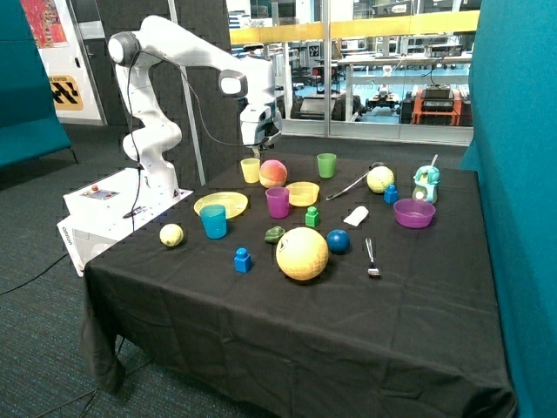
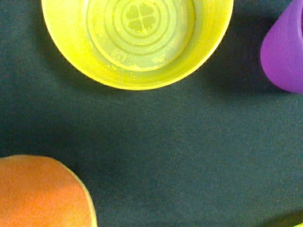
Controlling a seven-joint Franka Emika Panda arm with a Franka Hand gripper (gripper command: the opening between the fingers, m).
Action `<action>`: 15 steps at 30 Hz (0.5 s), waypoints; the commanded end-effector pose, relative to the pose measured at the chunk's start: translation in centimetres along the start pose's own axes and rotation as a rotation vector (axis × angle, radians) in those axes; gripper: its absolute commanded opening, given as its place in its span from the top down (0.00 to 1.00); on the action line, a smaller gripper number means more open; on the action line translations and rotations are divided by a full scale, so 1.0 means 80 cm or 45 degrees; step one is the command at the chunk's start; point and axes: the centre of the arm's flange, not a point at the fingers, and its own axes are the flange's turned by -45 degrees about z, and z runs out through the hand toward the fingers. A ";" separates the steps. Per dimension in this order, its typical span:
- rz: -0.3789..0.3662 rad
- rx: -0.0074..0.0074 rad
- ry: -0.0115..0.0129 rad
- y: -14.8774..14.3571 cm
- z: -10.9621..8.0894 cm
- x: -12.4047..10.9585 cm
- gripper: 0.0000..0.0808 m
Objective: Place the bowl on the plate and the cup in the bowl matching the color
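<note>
The yellow plate (image 1: 221,205) lies near the table's edge on the robot's side, with nothing on it. The yellow bowl (image 1: 302,193) sits on the cloth between the magenta cup (image 1: 278,202) and the green cup (image 1: 326,165). It fills the top of the wrist view (image 2: 137,42) and is empty. The pale-yellow cup (image 1: 251,170) stands upright beside an orange ball (image 1: 273,173). My gripper (image 1: 253,154) hangs well above the cloth, not over this cup. It does not show in the wrist view.
A blue cup (image 1: 213,221) stands by the plate. The magenta cup (image 2: 286,52) and orange ball (image 2: 42,194) flank the wrist view. A big yellow ball (image 1: 302,252), blue ball (image 1: 338,241), bricks, a fork (image 1: 372,257) and purple bowl (image 1: 414,212) lie around.
</note>
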 end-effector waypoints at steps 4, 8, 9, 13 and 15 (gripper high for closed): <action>-0.319 -0.0085 -0.0101 -0.004 -0.001 0.001 0.18; -0.341 -0.0084 -0.0102 -0.012 -0.001 0.002 0.67; -0.348 -0.0084 -0.0102 -0.014 -0.001 0.002 0.68; -0.378 -0.0083 -0.0103 -0.024 -0.001 0.005 0.70; -0.390 -0.0082 -0.0103 -0.029 0.001 0.007 0.70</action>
